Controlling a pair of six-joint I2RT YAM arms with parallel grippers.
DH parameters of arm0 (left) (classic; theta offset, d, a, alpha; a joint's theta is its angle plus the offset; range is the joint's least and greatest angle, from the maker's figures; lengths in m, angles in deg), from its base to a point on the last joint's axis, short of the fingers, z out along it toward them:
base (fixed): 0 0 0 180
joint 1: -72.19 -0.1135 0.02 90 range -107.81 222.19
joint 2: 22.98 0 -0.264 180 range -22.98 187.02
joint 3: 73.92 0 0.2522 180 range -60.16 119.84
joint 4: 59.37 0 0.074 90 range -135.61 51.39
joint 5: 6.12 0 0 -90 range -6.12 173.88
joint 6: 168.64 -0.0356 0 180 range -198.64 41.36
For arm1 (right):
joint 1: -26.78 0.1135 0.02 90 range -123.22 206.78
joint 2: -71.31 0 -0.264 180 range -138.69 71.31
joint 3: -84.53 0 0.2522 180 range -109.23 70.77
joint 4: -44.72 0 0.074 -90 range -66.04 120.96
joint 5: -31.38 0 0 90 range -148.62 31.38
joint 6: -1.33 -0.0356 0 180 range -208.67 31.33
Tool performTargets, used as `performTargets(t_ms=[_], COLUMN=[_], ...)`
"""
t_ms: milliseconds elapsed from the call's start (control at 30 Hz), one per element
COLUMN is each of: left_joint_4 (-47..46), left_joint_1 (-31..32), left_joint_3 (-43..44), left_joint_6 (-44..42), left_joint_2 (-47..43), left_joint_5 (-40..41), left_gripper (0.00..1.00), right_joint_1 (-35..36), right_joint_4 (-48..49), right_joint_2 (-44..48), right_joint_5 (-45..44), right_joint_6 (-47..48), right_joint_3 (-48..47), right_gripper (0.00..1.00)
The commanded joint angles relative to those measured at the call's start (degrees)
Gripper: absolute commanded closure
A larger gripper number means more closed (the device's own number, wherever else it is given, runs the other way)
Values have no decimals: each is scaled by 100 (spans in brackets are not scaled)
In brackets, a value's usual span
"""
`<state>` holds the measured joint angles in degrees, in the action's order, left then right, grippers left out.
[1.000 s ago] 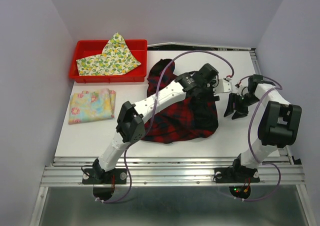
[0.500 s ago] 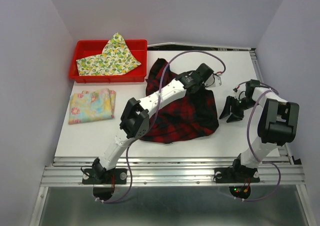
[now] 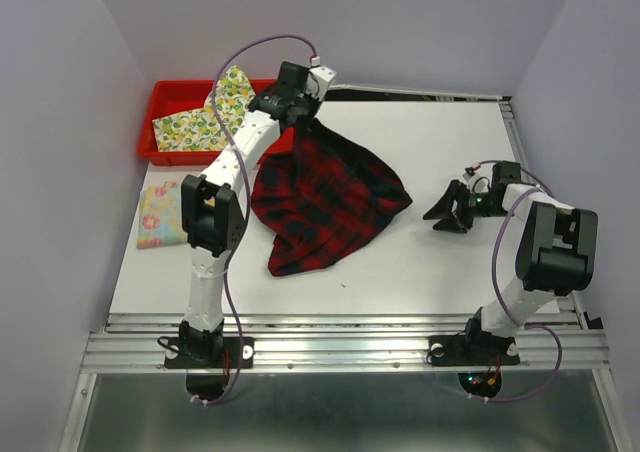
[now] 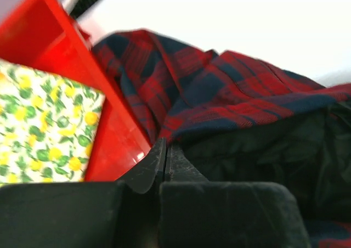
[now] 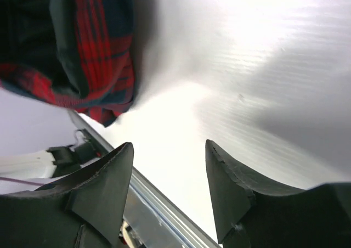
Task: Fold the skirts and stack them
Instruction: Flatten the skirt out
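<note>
The left gripper [image 3: 303, 115] is clamped shut on a corner of the plaid skirt [image 3: 325, 197] beside the red bin [image 3: 172, 92], the cloth trailing onto the table [image 3: 450, 142]. The right gripper [image 3: 443, 212] stands half open, empty.

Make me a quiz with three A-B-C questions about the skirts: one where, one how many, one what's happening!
1. Where is the lemon skirt?
A. in the red bin
B. under the plaid skirt
C. on the floral skirt

2. How many skirts show?
A. two
B. three
C. five

3. The left end effector is:
A. open and empty
B. shut on the plaid skirt
C. shut on the red bin

Answers:
1 A, it lies in the bin.
2 B, there are lemon, plaid and floral ones.
3 B, it pinches the plaid cloth's edge.
</note>
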<state>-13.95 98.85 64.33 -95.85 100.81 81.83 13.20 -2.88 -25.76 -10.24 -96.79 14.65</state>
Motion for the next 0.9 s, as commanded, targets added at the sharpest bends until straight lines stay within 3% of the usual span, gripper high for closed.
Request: performTargets(t_ms=[0, 133, 233, 367, 433, 533, 867], left_joint_4=[-80, -213, -248, -248, -213, -195, -195], left_joint_1=[-265, -529, -635, -705, -740, -819, -1039], left_joint_3=[-476, -768, -935, -1014, -970, -883, -742], left_joint_6=[579, 710, 754, 745, 737, 746, 763], left_joint_2=[-223, -267, -267, -223, -145, -22, 374], left_joint_5=[-1540, -2379, -2748, -2942, -2942, -2933, -2775], left_gripper=[100, 100, 100, 100, 100, 100, 100], right_joint_1=[-21, -21, 92, 225, 294, 435, 954], right_joint_4=[1133, 1827, 3753, 5455, 6785, 8030, 8771], right_joint_2=[67, -48, -205, -696, -1048, -1409, -1867], right_joint_5=[1065, 1481, 1578, 1543, 1595, 1709, 1596], right_joint_6=[-899, -1691, -3243, -4456, -5326, -5797, -6323], right_joint_3=[162, 303, 759, 1137, 1452, 1656, 1824], right_gripper=[38, 38, 40, 40, 34, 22, 25])
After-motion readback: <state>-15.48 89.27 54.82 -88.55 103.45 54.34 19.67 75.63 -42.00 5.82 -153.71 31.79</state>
